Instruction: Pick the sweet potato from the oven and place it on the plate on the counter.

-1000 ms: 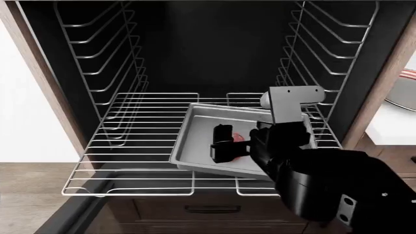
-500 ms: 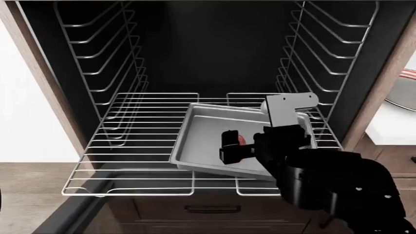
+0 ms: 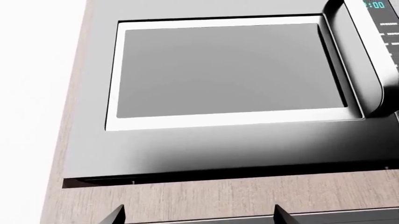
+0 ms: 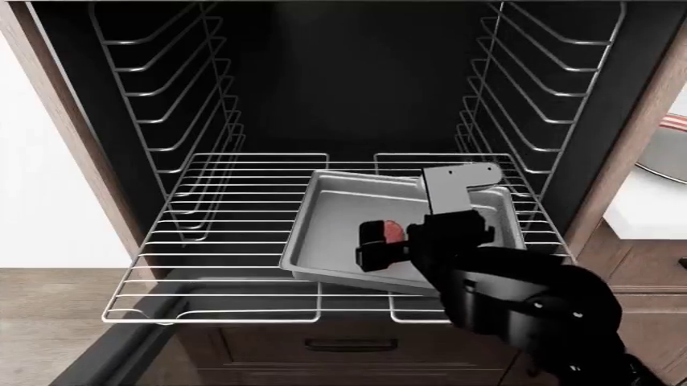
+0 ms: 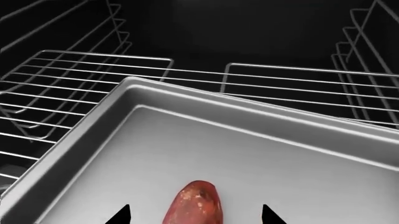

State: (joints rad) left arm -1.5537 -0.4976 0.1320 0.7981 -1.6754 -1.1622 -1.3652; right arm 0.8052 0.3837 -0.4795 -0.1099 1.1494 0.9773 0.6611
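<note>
Inside the large dark-walled oven (image 4: 355, 88), on its wire rack (image 4: 225, 241), I saw the rectangular grey metal baking tray (image 4: 333, 233) carrying the small reddish-pink sweet potato (image 5: 194, 205). My right hand (image 4: 378, 242) sat low over the tray with its fingers (image 5: 120, 215) spread to either side of the tuber, apart from its skin in the right wrist view. The round red-and-white-ringed plate (image 4: 668, 149) lay on the white desk (image 4: 644, 205), beside the oven. My left hand was open and empty: its camera faced a grey glass-fronted appliance door (image 3: 227, 70).
</note>
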